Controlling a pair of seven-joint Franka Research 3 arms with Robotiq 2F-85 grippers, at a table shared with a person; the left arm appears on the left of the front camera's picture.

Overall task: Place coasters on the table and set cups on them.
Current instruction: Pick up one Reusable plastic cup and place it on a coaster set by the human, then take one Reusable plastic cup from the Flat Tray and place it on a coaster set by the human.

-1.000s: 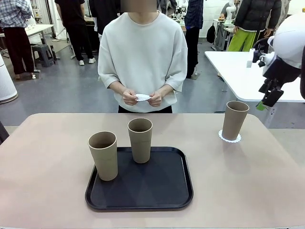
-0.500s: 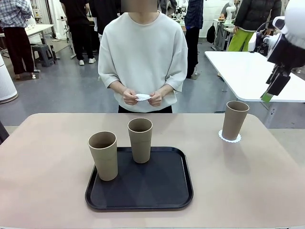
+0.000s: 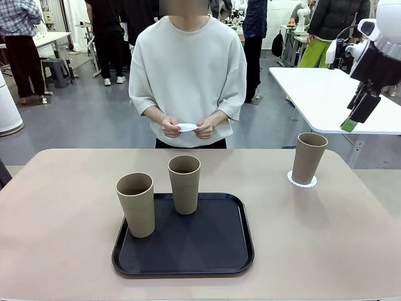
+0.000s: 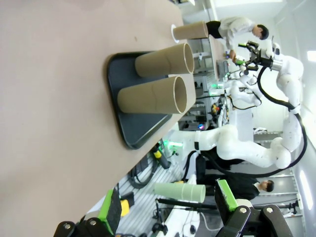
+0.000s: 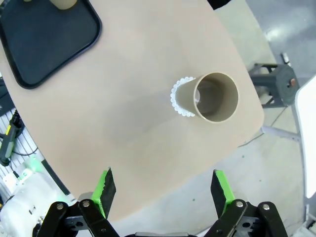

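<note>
Cups, three in number, are shown upright: each long axis is vertical, the narrow base is down and the wider open rim points up. One cup (image 3: 309,158) is set on a coaster (image 3: 302,182) near the far right corner of the table (image 3: 62,219). The scalloped white edge of the disc is seen around the base. In the right wrist view this cup is looked into from above, its mouth turned toward the camera, and the coaster's edge shows along one side of the base.

The other two are stood on a black tray (image 3: 188,254) placed left of the table's middle. The left cup (image 3: 136,205) is at the tray's left side and the middle cup (image 3: 184,185) is near its far edge; they are close together but apart. A second coaster (image 3: 187,128) is held roughly flat between the person's hands (image 3: 203,130), beyond the far edge of the table.

The right gripper (image 5: 162,185) is raised well above and to the right of the cup on the coaster, in front of a white table (image 3: 326,94). Its fingers are spread wide and nothing is gripped between them. The left gripper (image 4: 168,202) is likewise spread wide with nothing between its pads, and the tray with its two cups lies well ahead of it.
</note>
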